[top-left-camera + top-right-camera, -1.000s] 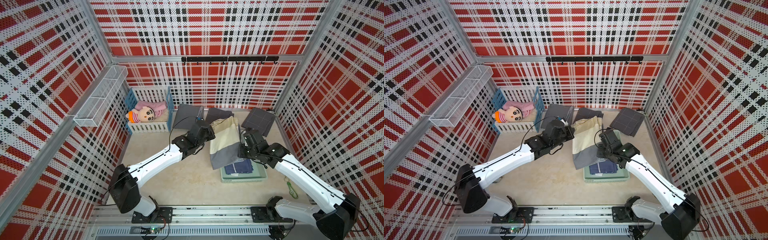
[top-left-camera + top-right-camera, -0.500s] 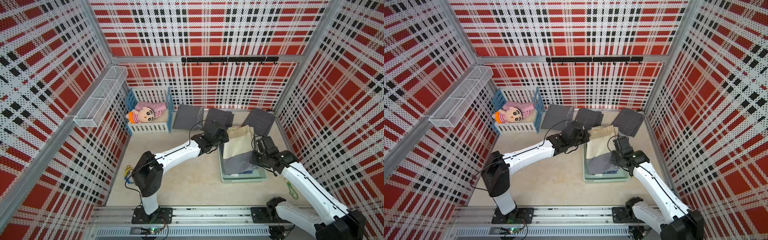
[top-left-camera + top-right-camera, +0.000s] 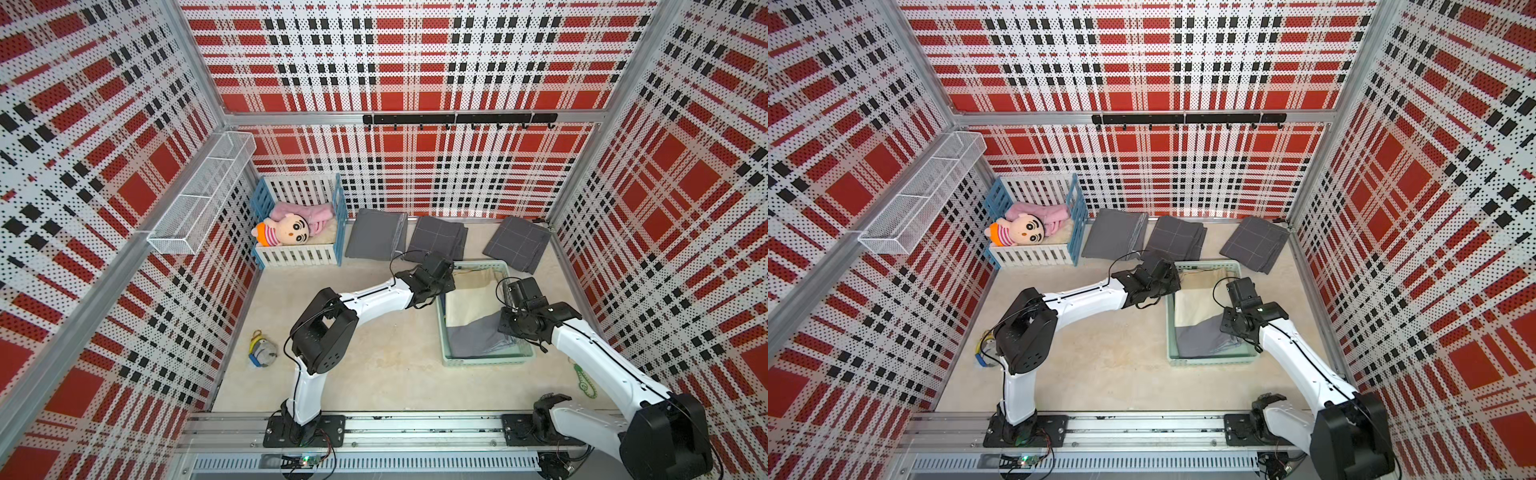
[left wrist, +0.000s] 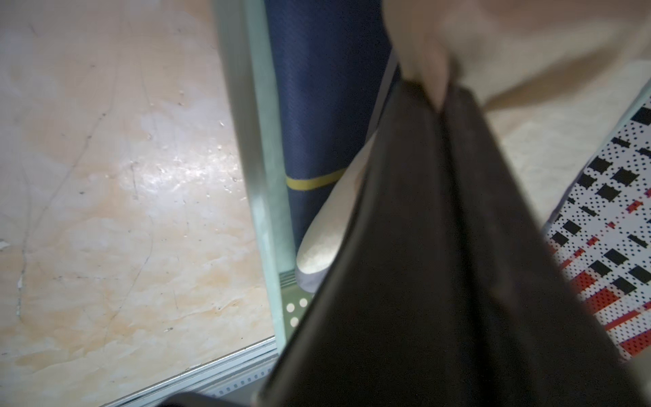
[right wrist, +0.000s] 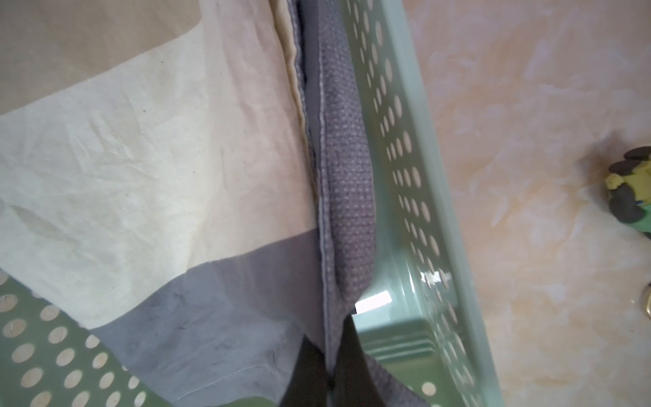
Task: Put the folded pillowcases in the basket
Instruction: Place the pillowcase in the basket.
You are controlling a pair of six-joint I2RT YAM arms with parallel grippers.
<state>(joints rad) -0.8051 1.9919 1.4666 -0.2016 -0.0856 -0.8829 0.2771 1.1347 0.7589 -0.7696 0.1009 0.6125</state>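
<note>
**Soft pillowcase inside the green basket**

The tabletop holds the basket. In the basket a blue cloth lies at the bottom, and the cream and grey pillowcase rests on top of it, inside the walls. The pillowcase looks light, soft and floppy, so it is best held by its edges, one on each side. The left jaws pinch its cream edge, and the right jaws pinch its grey edge.

This is a lab test cell. Perforated plaid panels enclose it; a toy crib stands at ten o'clock.
</note>
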